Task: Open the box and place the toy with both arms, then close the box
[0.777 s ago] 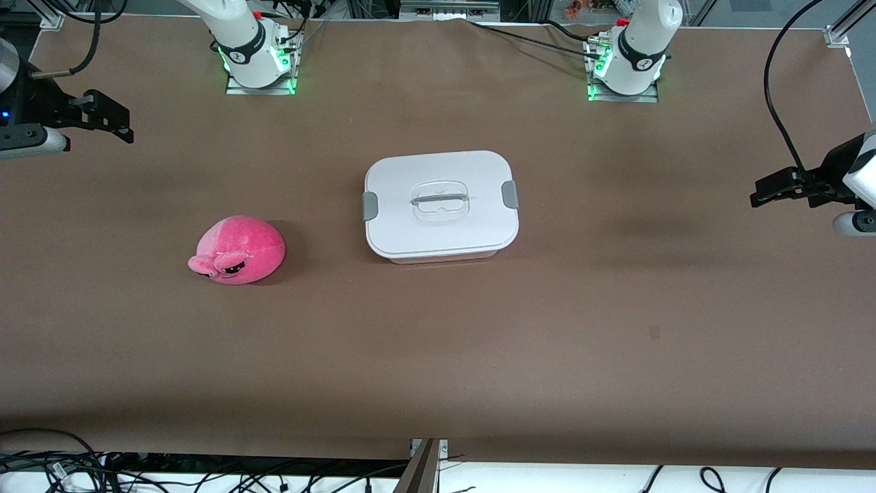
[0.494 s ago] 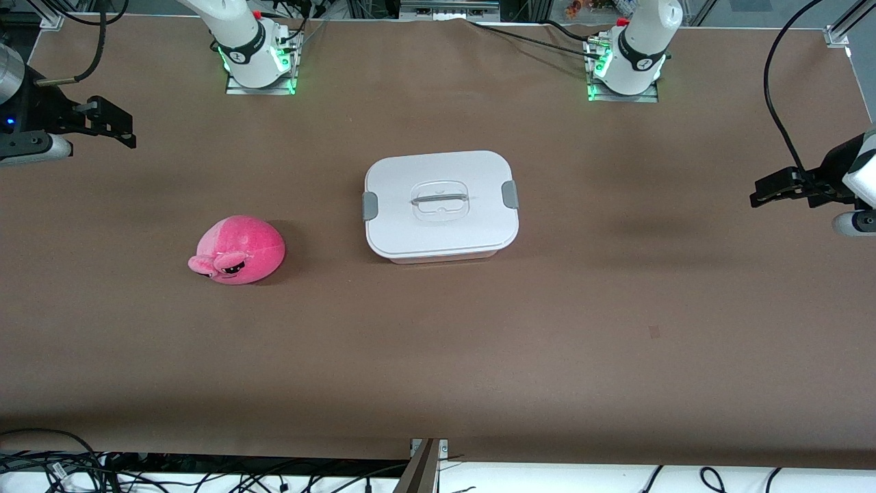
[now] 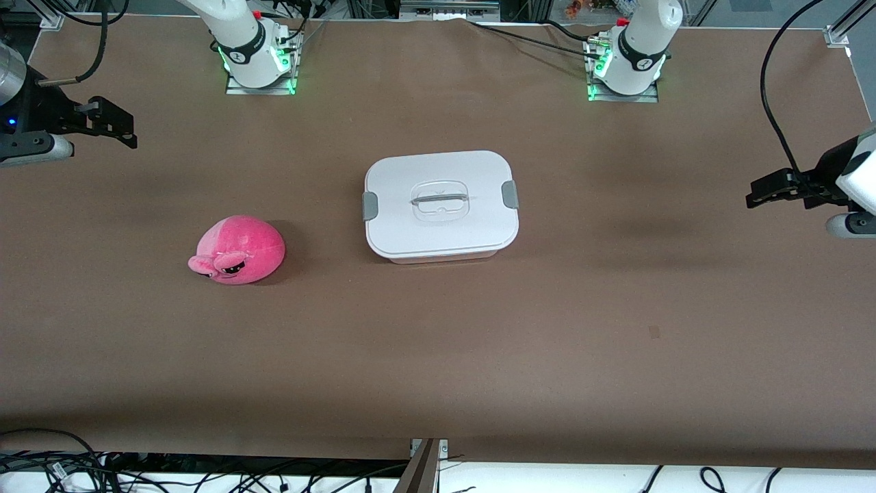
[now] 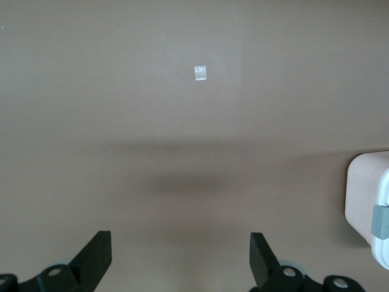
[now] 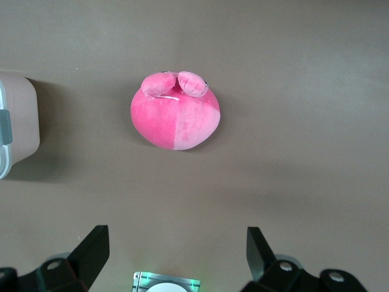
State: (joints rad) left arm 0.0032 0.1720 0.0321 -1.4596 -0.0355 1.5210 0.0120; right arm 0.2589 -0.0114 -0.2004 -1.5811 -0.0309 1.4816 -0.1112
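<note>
Both grippers hung empty with fingers spread wide: I saw the left gripper (image 3: 756,193) over bare brown table (image 3: 616,308) at its arm's end, the right gripper (image 3: 123,130) near the pink toy at its own end. Between them sat the rounded-rectangular plastic box (image 3: 441,204), white lid clipped shut. Toward the right arm's end lay the plush pink toy (image 3: 238,259).

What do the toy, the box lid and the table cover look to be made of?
Toy: soft plush fabric, judging by its fuzzy nap and stitched seam between the two pinks. Box lid: smooth matte white plastic, probably moulded, with grey clips and a clear recessed handle; the tub below looks translucent pinkish plastic. Table cover: matte brown sheet, possibly felt or paper; I cannot tell which.
</note>
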